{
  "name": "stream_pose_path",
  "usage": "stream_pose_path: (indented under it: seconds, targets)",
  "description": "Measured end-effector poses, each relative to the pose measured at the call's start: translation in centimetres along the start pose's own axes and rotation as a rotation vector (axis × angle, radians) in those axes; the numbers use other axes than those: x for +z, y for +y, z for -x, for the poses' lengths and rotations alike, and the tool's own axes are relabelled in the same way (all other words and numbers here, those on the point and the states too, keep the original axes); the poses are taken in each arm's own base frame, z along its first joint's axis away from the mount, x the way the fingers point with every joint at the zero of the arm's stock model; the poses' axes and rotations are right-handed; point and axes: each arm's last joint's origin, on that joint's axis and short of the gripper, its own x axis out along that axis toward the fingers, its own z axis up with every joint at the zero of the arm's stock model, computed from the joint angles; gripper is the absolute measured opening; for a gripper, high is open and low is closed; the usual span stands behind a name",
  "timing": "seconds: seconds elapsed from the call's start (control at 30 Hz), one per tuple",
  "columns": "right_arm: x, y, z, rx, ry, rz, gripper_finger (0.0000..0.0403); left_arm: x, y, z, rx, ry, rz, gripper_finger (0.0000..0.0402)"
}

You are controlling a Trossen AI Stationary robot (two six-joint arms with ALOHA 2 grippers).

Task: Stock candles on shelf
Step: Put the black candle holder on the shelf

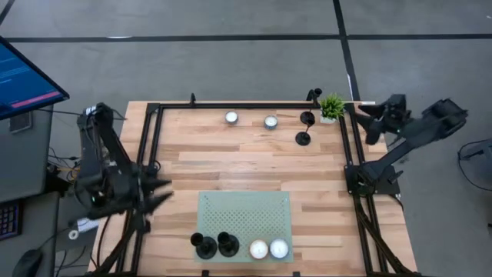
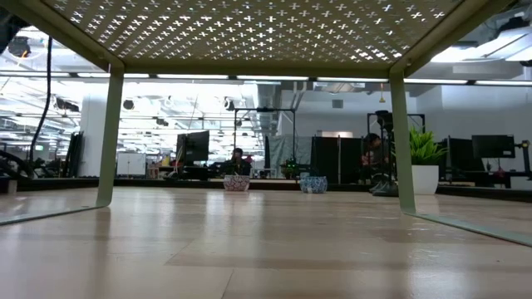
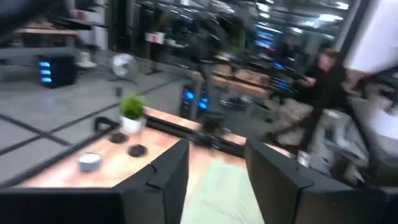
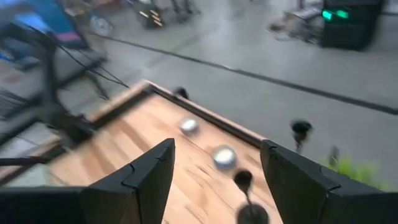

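Here, two small round white tealight candles (image 1: 268,248) are seen on the pale green perforated shelf panel (image 1: 244,216), two more (image 1: 250,119) at the tabletop's far edge. The left gripper (image 1: 159,192) and the right gripper (image 1: 367,123) are held with jaws parted, nothing gripped.

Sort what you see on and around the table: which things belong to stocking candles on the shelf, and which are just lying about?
Job:
- two candles on the shelf
- two candles at the table's far edge
- green shelf

Lying about:
- potted plant
- black holders
- monitor
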Motion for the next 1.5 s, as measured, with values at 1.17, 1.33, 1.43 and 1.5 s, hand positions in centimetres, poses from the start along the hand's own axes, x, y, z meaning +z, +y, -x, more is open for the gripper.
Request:
stream_pose_path:
  seconds: [1.17, 1.33, 1.43, 1.5]
  targets:
    - [1.8, -6.0, -21.9, -0.500, 0.455, -0.240, 0.0273, 4.9, 6.9, -1.3, 0.209, -0.076, -0.009, 0.0180]
    - [2.8, -6.1, -22.9, -0.499, 0.503, -0.185, 0.0276, 5.0, 6.9, -1.3, 0.209, -0.076, -0.003, 0.0202]
    - [3.2, -6.2, -23.9, -0.498, 0.509, -0.180, 0.0276, 5.0, 6.9, -1.3, 0.209, -0.077, 0.006, 0.0204]
    - [3.0, -6.6, -25.0, -0.511, 0.545, -0.181, 0.0276, 5.0, 6.9, -1.3, 0.209, -0.077, 0.008, 0.0203]
